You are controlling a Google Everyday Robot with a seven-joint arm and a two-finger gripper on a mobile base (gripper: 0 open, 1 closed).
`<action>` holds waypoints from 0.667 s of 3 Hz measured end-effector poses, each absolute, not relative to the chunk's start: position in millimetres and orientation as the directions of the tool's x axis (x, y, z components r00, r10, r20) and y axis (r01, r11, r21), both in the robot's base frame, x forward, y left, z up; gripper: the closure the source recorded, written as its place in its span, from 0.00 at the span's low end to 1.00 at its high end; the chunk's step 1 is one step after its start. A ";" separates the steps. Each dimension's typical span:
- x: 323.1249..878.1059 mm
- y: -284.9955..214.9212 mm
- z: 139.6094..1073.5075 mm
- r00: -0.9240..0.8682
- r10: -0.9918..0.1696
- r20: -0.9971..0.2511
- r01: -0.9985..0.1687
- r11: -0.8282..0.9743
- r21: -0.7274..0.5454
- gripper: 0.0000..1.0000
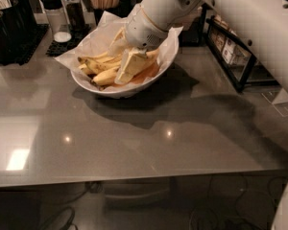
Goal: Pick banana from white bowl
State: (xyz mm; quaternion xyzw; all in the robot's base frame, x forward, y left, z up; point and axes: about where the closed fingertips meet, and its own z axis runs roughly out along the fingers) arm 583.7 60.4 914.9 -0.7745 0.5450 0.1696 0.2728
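The tool (128,70) is down inside the white bowl (119,91), which sits near the back of the grey bench (134,143). Its pale tip is pressed in among the bananas (100,67). It is open, but whether it is spread wide or narrowing, I cannot tell. The bananas lie in a loose heap on the left half of the bowl, on crinkled paper (97,38) that stands up behind them. Several things could go wrong here. The tool could catch a fold of paper along with the fruit, so a lift would drag the lining and perhaps tip the shallow bowl. The bananas look bunched, so one may bring its neighbours up and then shed them. A grip too near a curved end could slip off. A sideways pull could also slide the bowl toward the shakers (53,11) behind it.
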 end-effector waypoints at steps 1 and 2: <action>583.7 56.9 911.1 0.341 -0.763 -0.550 -0.940 -0.255 -0.229 0.64; 581.5 52.7 903.2 0.320 -0.773 -0.548 -0.947 -0.243 -0.210 0.88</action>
